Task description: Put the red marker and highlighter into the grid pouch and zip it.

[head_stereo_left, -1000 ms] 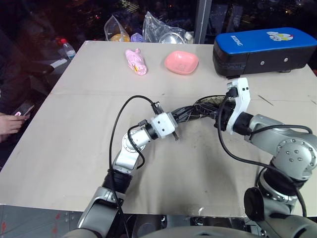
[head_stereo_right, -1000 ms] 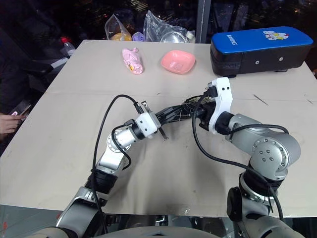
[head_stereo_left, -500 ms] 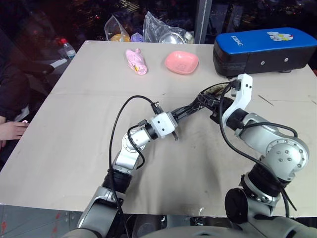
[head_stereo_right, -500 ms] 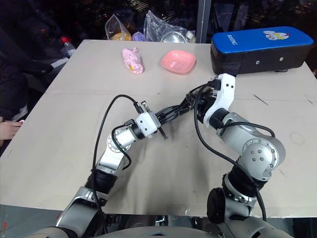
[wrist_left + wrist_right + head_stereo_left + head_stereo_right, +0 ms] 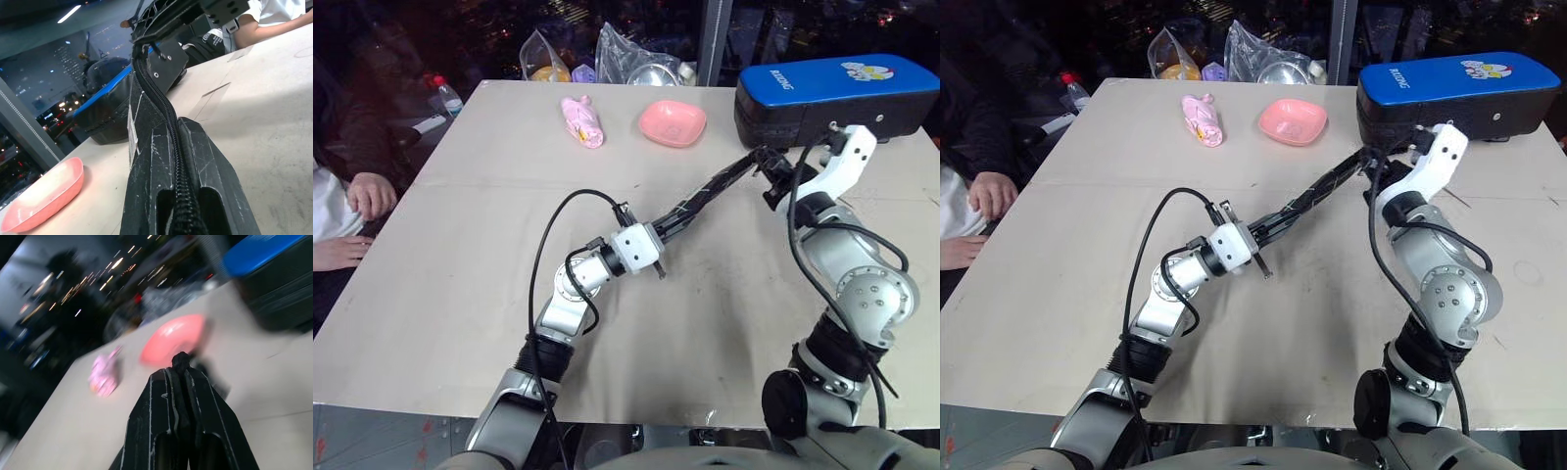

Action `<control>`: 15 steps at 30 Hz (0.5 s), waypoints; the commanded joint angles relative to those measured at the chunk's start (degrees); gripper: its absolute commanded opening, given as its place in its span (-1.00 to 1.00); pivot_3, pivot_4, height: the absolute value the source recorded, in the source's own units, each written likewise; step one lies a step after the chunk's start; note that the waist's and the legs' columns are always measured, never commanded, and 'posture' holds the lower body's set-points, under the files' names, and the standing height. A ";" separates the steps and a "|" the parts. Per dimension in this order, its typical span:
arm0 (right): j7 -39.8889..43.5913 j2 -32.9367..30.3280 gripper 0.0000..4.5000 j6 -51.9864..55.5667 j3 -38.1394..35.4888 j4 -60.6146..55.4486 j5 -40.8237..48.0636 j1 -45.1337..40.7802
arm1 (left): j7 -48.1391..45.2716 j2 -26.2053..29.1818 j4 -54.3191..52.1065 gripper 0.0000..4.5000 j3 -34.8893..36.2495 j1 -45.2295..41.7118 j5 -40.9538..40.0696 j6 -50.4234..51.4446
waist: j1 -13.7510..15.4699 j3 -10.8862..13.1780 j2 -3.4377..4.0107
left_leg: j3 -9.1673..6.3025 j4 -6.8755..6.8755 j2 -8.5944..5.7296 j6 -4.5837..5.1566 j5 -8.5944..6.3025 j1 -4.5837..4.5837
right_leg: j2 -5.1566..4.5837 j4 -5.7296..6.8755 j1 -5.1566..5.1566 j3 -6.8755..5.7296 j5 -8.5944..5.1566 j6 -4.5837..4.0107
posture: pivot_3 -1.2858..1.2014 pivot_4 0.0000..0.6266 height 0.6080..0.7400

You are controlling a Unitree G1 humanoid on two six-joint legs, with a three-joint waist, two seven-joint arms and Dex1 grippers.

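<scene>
Grid pouch (image 5: 705,196) stretched taut: left hand (image 5: 668,227) pinching one end, right hand (image 5: 766,168) pinching the zipper end. Overpulling risks a slip.

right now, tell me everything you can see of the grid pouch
The grid pouch is black fabric with thin white lines, a black zipper along its top edge and a small white label. It hangs above the table, stretched taut into a long narrow strip between both grippers: the left gripper is shut on one end, the right gripper on the other, near the blue case.
</scene>
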 commanded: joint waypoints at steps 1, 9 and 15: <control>-3.20 -1.41 -0.98 -6.45 -2.60 0.01 -0.76 -1.31 | 1.83 0.67 0.11 -1.00 0.38 0.45 1.68 -0.97 | -0.04 0.00 0.00 | 0.00 0.00 0.00 0.00 0.00 0.00 | 0.00 0.00 0.00 0.00 0.00 0.00 | 0.03 -0.52 1.00; 10.45 -14.92 -0.68 -0.36 2.10 -2.74 6.67 10.20 | 9.27 3.02 5.42 -1.00 1.73 -3.87 8.74 -1.95 | 0.14 0.00 0.00 | 0.01 -0.03 0.00 0.01 0.00 0.00 | -0.02 -0.04 0.01 0.14 0.00 0.00 | 0.03 -0.52 1.00; 27.08 -33.71 0.69 -6.55 5.88 -6.20 2.64 27.24 | 3.22 8.77 6.08 -0.85 -1.07 -2.96 8.09 -5.07 | -0.19 0.00 0.01 | 0.08 -0.17 0.01 0.02 -0.01 0.10 | 0.01 -0.07 0.01 0.29 -0.02 0.00 | 0.03 -0.52 1.00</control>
